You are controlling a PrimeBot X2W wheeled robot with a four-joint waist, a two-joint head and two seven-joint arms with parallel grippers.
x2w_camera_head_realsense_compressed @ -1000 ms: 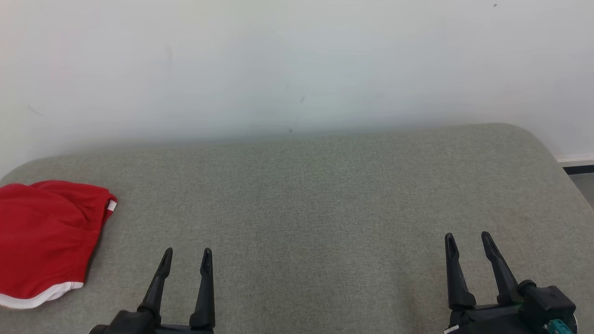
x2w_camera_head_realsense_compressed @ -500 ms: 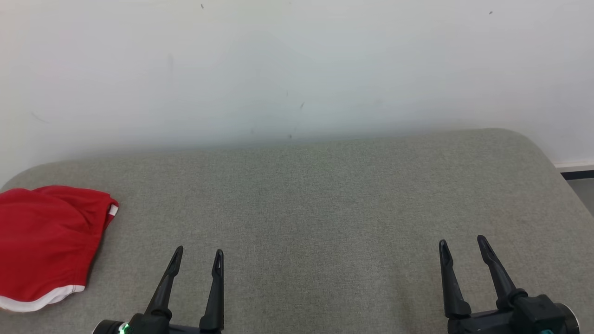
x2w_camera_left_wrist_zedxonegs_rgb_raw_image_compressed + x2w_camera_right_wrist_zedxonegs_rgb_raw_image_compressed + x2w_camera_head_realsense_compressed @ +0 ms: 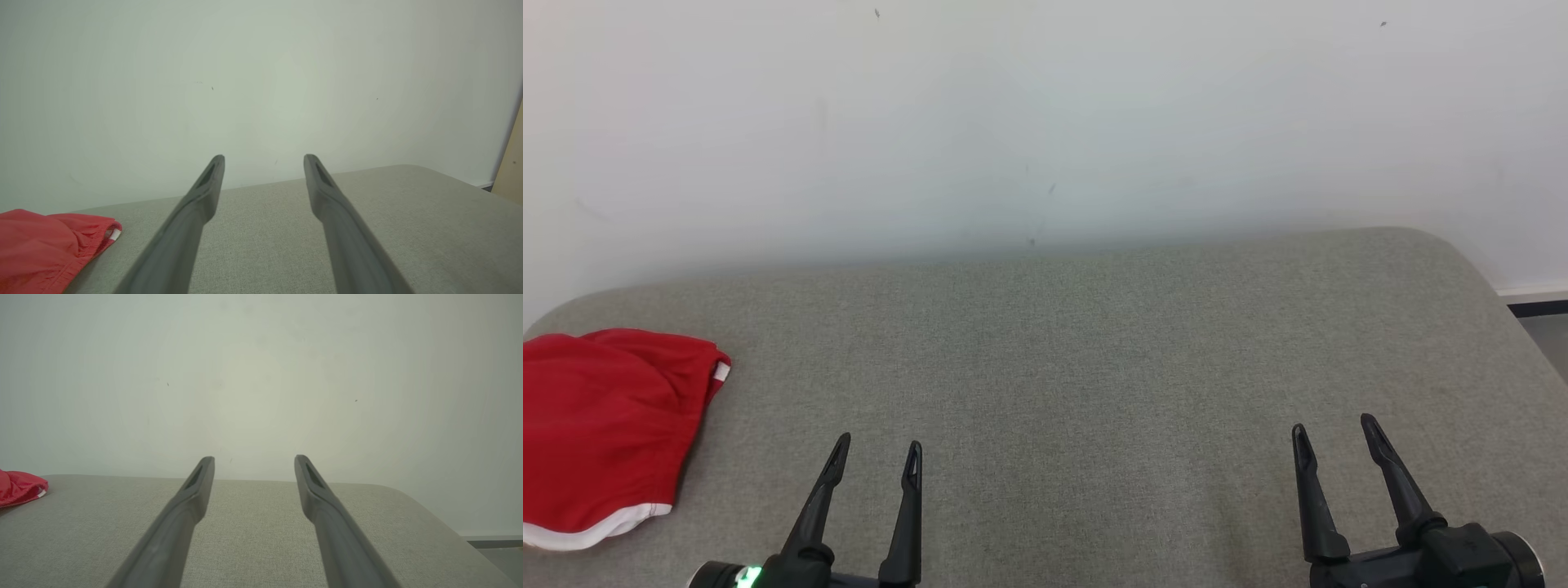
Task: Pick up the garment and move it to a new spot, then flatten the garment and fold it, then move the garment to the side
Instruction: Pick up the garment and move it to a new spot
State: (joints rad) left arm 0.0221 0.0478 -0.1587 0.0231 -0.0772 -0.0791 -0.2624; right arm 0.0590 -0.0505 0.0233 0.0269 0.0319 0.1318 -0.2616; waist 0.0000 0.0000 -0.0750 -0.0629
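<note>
**At the left edge: red garment down, both end effectors empty**

On the left end of the grey fabric-covered worktop (image 3: 1094, 367), the red cloth garment with a white hem band (image 3: 605, 433) lies by itself, partly cut off by the left border of the head view. It looks doubled over rather than spread out, with a small white tag at its far right corner. The left end effector (image 3: 879, 442) hovers at the near edge, right of the garment and apart from it. Its two dark fingers are spread moderately with nothing between them. The right end effector (image 3: 1331, 424) sits well away at the near right, fingers parted about as much and likewise empty. A plain pale wall (image 3: 1045, 122) runs behind the far edge.

By this layout, the garment either awaits the first pick-up or has been set aside after folding. Its tidy, doubled shape at the edge leans toward the latter, but that cannot be settled here. If it needs handling, the left arm is nearer. It would have to swing left and drop low enough to pinch the soft cloth, which will likely sag and unfold if lifted by one point.
</note>
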